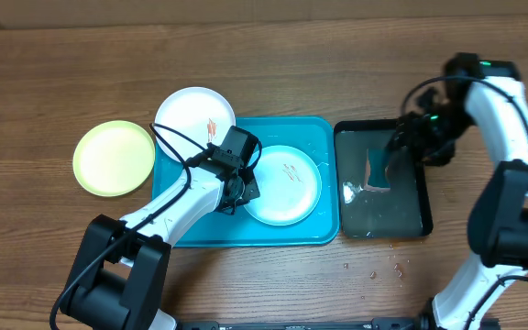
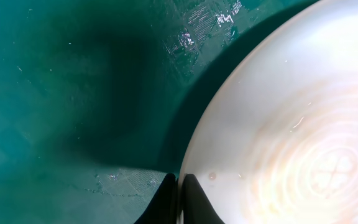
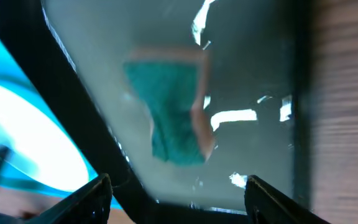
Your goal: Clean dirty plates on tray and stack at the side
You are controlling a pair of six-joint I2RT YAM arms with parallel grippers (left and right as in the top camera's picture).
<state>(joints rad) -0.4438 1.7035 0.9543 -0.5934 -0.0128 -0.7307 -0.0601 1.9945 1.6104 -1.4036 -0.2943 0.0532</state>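
Overhead even, sharp; right wrist blurred; glare on tray (image 2: 197,25).

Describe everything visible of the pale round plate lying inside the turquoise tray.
The pale light-blue round plastic plate is shallow and glossy, with faint concentric rings in its middle and a few small reddish-orange smears on its face. It sits right side up in the right half of the turquoise rectangular plastic tray, inside the raised rim. The left gripper has its two fingers closed on the plate's left edge. Nothing else touches it.
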